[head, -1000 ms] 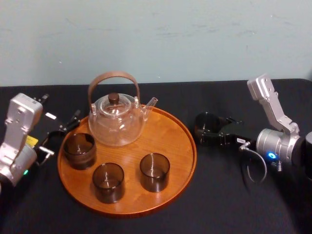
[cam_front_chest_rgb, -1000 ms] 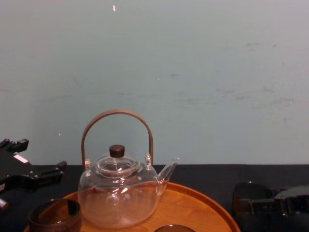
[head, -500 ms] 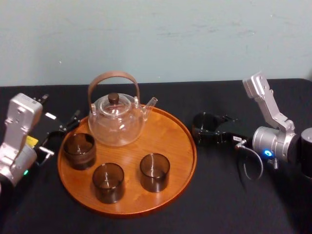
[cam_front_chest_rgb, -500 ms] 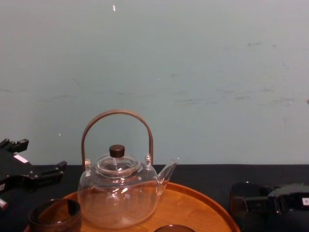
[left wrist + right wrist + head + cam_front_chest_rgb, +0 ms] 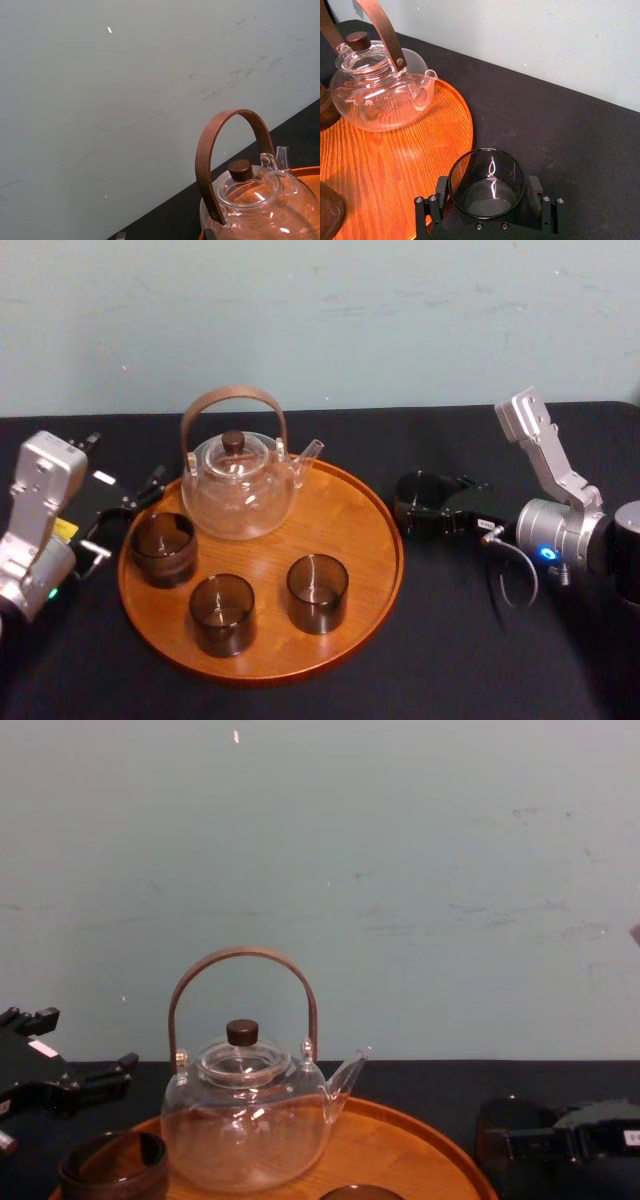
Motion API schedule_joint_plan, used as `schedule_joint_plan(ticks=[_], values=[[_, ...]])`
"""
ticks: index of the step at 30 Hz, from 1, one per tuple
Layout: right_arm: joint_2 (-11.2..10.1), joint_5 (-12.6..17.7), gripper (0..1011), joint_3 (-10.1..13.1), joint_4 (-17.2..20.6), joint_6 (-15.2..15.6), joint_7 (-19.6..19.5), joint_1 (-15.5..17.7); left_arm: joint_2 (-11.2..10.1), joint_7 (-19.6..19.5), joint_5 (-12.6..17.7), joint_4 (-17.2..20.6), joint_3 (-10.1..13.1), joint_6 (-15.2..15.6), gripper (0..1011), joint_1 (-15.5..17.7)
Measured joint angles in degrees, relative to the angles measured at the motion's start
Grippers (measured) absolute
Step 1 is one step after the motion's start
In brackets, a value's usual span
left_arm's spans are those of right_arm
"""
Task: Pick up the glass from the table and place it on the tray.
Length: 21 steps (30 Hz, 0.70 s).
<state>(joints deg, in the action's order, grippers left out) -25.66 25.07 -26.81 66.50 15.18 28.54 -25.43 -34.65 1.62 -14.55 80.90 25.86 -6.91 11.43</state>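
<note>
Three cups (image 5: 222, 612) share the tray (image 5: 385, 540) with the teapot (image 5: 238, 490); the glass (image 5: 486, 175) — between the right gripper's open fingers — sits just off the tray's right rim, over the table (image 5: 450, 640). Best: clear the rim, stay level, land on bare wood. Left gripper (image 5: 125, 512) idles left of the tray, spread.

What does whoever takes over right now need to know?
Right claw: open around the glass, low by the table, just right of the tray; I cannot tell whether the glass is lifted.
Left claw: open, parked left of the tray.
Done: right claw around the glass.
Left: grip the glass, carry it over the rim, set it on bare tray, release.
</note>
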Motion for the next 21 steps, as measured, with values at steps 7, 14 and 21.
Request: schedule_joint_plan(ticks=[7,14,21], values=[[0.0,0.2,909,0.0,0.0,0.0,0.0,0.0,0.0,0.0,0.0,0.0,0.0,0.0,1001,0.0],[-0.1,0.2,907,0.1,0.1,0.0,0.1,0.1,0.0,0.0,0.0,0.0,0.0,0.0,1001,0.0],[-0.1,0.3,907,0.1,0.1,0.0,0.1,0.1,0.0,0.0,0.0,0.0,0.0,0.0,1001,0.0]])
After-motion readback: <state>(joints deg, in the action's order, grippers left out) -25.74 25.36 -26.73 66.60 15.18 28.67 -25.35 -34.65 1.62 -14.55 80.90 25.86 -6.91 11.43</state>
